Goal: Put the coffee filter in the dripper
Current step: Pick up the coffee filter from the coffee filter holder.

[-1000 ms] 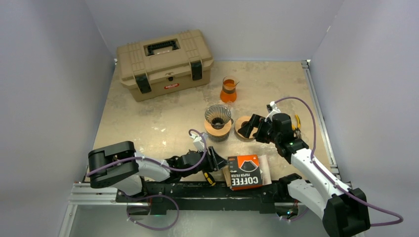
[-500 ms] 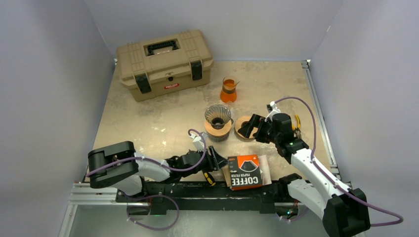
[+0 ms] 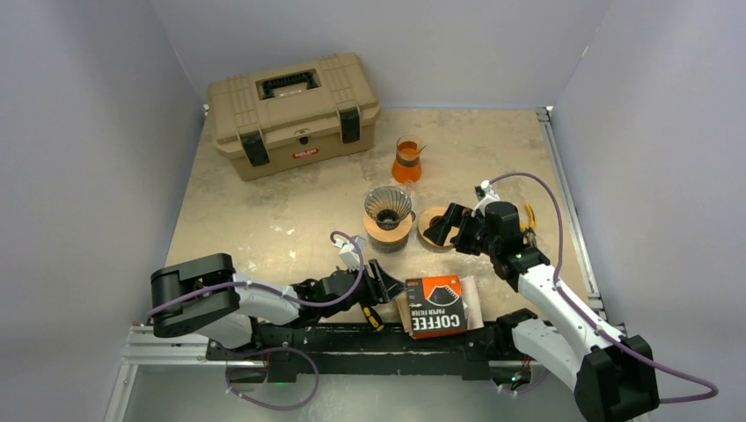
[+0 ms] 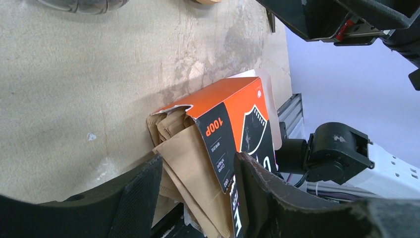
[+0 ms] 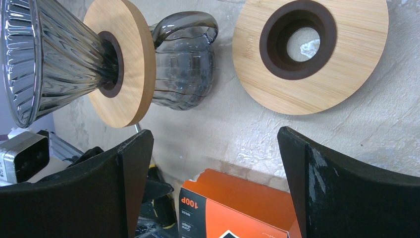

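Note:
Brown paper coffee filters point(image 4: 190, 153) stick out of the torn end of an orange and black filter box point(image 3: 435, 306) lying at the near table edge. My left gripper point(image 4: 198, 161) is open, its fingers point(image 4: 143, 188) straddling the protruding filters and the box corner point(image 4: 233, 114) without clamping them. The glass dripper point(image 3: 388, 207) with its wooden collar point(image 5: 121, 59) stands on a smoked glass jug point(image 5: 183, 64) mid-table. My right gripper point(image 5: 213, 144) hangs wide open and empty just right of the dripper, above a separate wooden ring point(image 5: 312, 54).
A tan toolbox point(image 3: 293, 112) sits at the back left. An orange glass carafe point(image 3: 406, 160) stands behind the dripper. Metal rails run along the near and right table edges point(image 3: 563, 202).
My left gripper's jaws have spread wider around the filters at the box end. The right arm has not moved.

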You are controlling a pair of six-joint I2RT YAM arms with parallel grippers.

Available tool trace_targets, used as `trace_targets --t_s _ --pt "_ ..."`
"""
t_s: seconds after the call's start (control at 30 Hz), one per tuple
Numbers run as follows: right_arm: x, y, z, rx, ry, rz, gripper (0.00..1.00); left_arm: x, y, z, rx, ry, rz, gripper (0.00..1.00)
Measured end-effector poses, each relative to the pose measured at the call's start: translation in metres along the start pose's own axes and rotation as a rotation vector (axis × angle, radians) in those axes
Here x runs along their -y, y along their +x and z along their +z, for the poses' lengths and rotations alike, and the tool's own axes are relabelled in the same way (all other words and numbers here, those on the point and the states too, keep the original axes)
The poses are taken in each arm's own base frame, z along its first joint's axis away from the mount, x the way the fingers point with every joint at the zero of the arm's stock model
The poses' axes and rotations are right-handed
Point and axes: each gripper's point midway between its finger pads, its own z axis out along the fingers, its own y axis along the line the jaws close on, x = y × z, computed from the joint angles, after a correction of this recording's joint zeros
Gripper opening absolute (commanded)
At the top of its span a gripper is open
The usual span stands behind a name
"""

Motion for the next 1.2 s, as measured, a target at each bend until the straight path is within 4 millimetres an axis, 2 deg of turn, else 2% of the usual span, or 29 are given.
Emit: trace_targets --t_s 0.37,0.6,0.9,1.2 --pt "0.0 0.0 0.0 0.0 0.0 0.0 0.99 -0.004 -0.001 0.002 0.012 -0.008 0.001 0.49" --pt "0.0 0.0 0.0 0.0 0.0 0.0 0.99 -0.007 0.002 0.005 0.011 -0.01 0.001 0.38" --pt "0.0 0.0 0.0 0.0 0.0 0.0 0.99 -0.011 0.002 0.002 0.02 -0.007 -0.026 0.01" --pt "0.0 0.0 0.0 0.001 0.0 0.0 0.99 -0.009 -0.002 0.0 0.039 0.015 -0.042 0.0"
